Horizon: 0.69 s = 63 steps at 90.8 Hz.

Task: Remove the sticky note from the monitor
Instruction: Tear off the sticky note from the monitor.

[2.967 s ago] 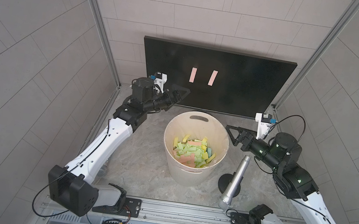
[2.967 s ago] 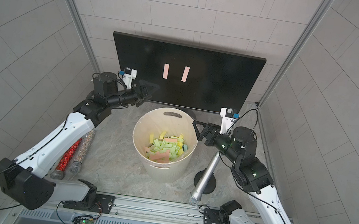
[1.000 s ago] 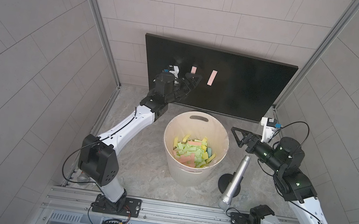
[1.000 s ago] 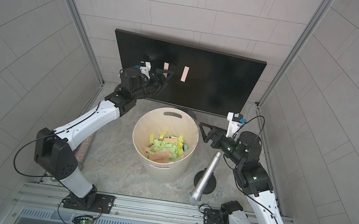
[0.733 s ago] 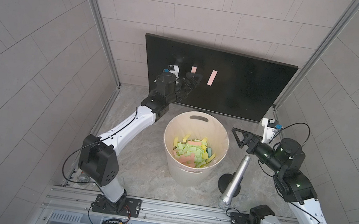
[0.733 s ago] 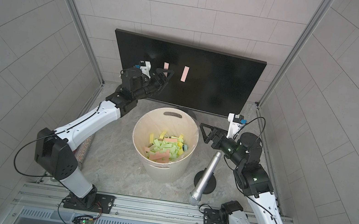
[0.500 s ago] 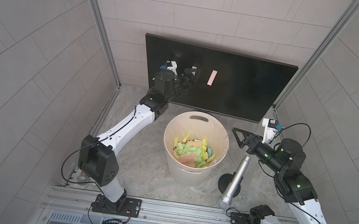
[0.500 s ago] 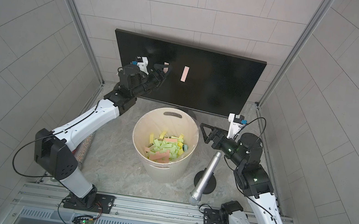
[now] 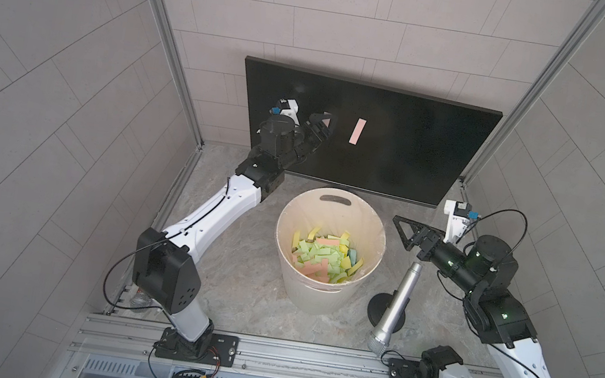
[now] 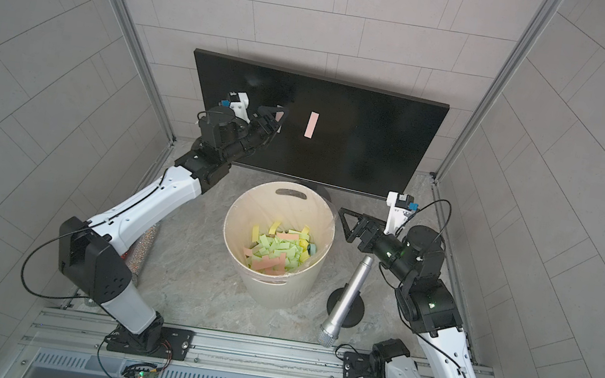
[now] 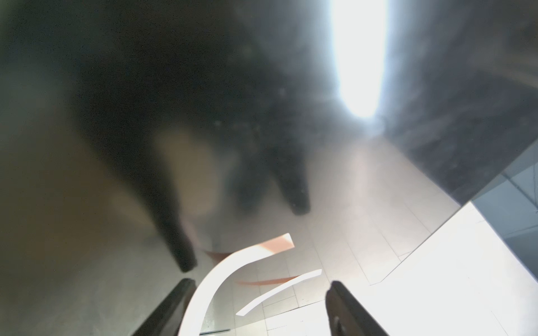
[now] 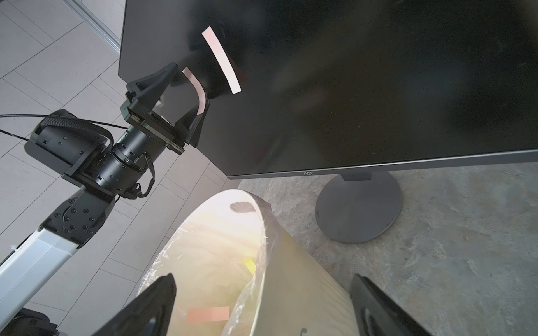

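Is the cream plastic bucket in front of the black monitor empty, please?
No, the cream plastic bucket holds many green, yellow and pink paper notes.

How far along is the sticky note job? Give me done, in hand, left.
Done: a heap of coloured notes lies in the bucket. In hand: the left gripper has its jaws apart around the left pink note, whose free end curls off the monitor; not gripped yet. Left: pinch and peel it, then the second pink note, one end also off the screen. The right gripper waits open beside the bucket.

Cream bucket (image 9: 317,302) beside silver microphone (image 9: 400,296)
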{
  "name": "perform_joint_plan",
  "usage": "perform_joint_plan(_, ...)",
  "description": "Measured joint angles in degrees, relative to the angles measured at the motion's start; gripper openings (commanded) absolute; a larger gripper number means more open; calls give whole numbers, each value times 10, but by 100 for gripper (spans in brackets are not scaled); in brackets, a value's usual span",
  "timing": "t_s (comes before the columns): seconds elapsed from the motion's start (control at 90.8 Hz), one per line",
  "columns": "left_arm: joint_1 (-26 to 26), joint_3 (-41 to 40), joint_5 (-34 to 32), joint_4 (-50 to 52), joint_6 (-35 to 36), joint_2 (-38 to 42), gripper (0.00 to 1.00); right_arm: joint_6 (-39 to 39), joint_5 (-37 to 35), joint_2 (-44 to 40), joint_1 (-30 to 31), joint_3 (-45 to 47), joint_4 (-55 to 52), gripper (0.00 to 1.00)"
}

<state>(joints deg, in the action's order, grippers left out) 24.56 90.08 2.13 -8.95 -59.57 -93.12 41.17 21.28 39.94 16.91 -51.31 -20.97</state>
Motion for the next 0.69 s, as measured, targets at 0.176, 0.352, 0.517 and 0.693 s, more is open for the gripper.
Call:
perform_joint_plan(0.176,0,0,-1,0,-2,0,50,2,4,0,0,0,0,95)
perform_joint_plan(0.352,0,-1,-2,0,1,0,37,2,6,-1,-1,0,0,95)
perform_joint_plan(0.517,0,-4,-3,4,2,0,22,2,6,-2,-1,0,0,95)
perform_joint_plan(0.693,0,-6,-3,7,7,2,11,2,6,-3,-2,0,0,95)
